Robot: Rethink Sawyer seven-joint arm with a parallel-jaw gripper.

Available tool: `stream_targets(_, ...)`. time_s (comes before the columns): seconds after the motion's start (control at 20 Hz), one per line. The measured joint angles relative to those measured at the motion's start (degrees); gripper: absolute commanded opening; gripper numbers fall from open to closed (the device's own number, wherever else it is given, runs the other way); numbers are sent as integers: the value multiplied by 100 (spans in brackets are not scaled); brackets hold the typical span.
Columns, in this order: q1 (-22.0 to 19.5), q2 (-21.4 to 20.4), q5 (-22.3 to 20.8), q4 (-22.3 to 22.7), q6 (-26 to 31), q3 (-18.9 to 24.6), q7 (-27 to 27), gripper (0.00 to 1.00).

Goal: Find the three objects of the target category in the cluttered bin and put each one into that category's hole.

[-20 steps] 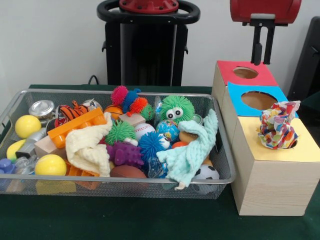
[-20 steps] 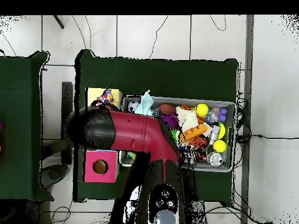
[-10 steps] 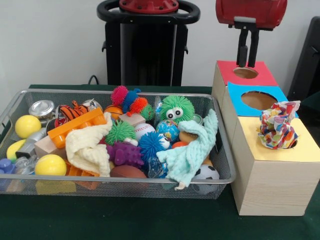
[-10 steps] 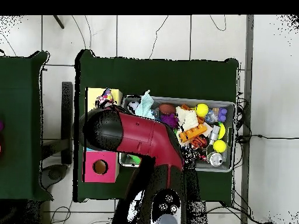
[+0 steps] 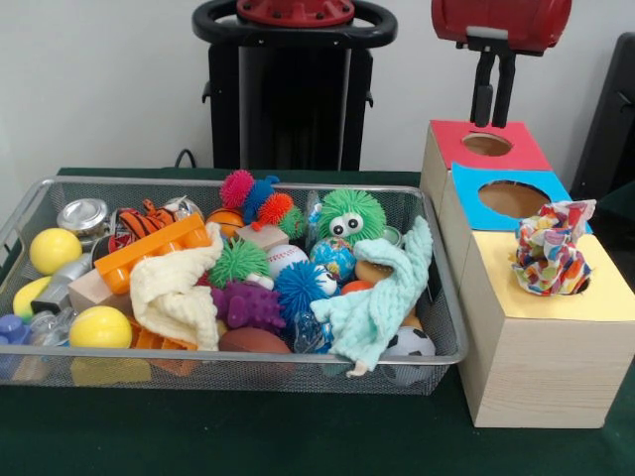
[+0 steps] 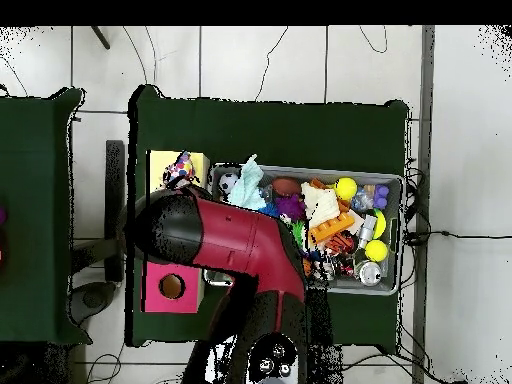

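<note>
While pincer (image 5: 493, 104) hangs above blue box, prongs close together, gripping nothing, bin (image 5: 448, 327) lies down and to picture-left of it in front view. Patterned cloth (image 5: 549, 248) already stuffed in yellow box's hole. Mint cloth (image 5: 377, 297) drapes bin's right end, long axis running down toward rim; cream cloth (image 5: 179, 293) lies further left. Blue box's hole (image 5: 514, 199) empty.
</note>
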Motion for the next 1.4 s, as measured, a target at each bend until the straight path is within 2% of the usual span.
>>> stream_targets(0.4,-61,-98,-501,1,70,90,0,0)
stream_targets(0.6,-224,-265,-713,63,130,273,0,0)
stream_targets(0.8,-488,-500,-742,265,129,565,-1,0)
stream_targets(0.85,-748,-663,-703,440,116,847,-1,0)
stream_targets(1.0,-1073,-799,-664,605,97,1193,-1,0)
stream_targets(1.25,-1535,-772,-773,608,97,1708,-2,0)
stream_targets(1.4,-1629,-700,-875,574,96,1849,-2,0)
